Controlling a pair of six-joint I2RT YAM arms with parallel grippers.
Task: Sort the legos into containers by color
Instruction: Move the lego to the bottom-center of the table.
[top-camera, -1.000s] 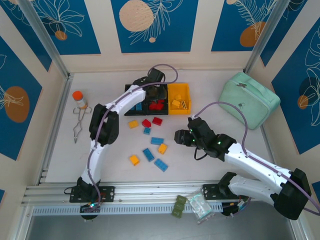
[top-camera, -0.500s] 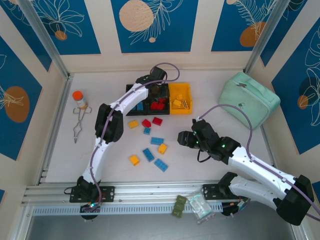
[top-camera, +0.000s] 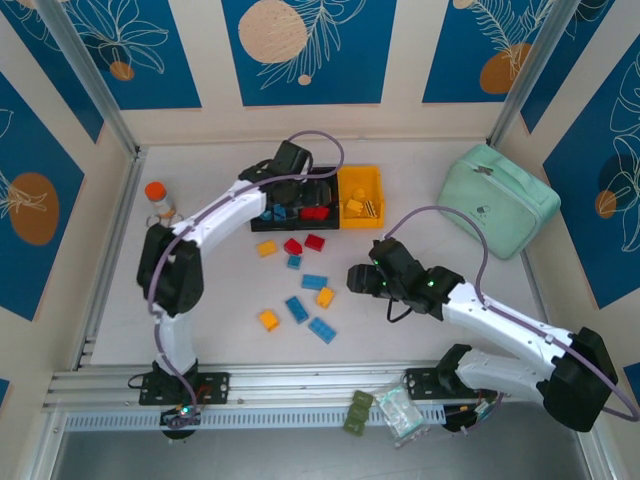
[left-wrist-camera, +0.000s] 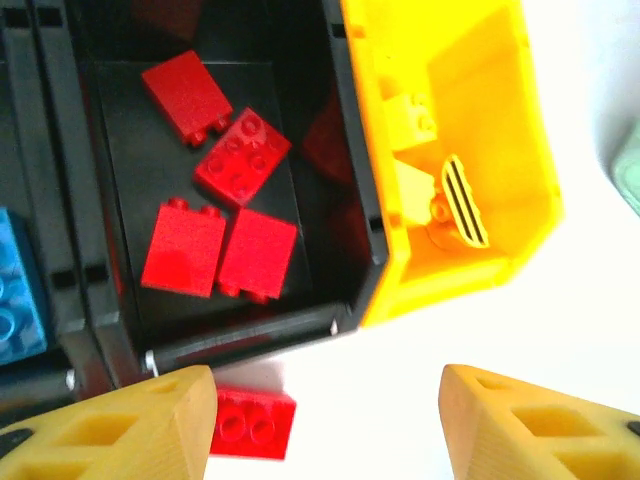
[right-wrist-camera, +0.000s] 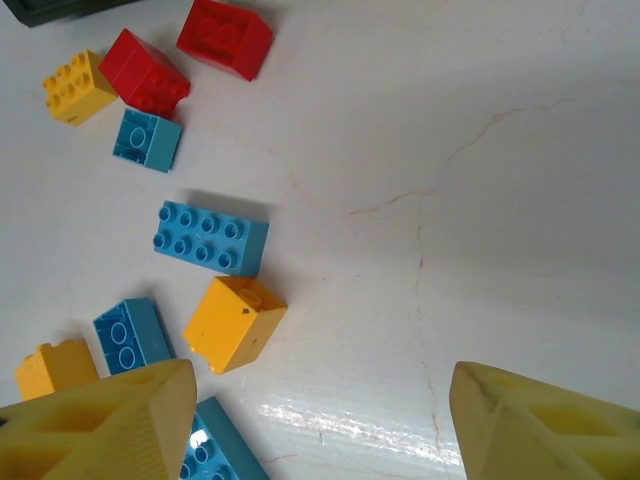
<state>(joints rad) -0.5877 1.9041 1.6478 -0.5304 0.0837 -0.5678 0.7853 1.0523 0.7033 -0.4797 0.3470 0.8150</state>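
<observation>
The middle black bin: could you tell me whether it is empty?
Not empty: the middle black bin has several red bricks lying on its floor.

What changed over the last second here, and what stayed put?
The left arm's elbow swung out leftward and the left gripper shifted left above the containers, jaws open and empty. The right gripper, also open, barely moved. The loose legos on the table and the containers stayed put.

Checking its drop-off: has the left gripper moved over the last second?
Yes. Seen from above, the left gripper has swung left, away from the yellow container.
</observation>
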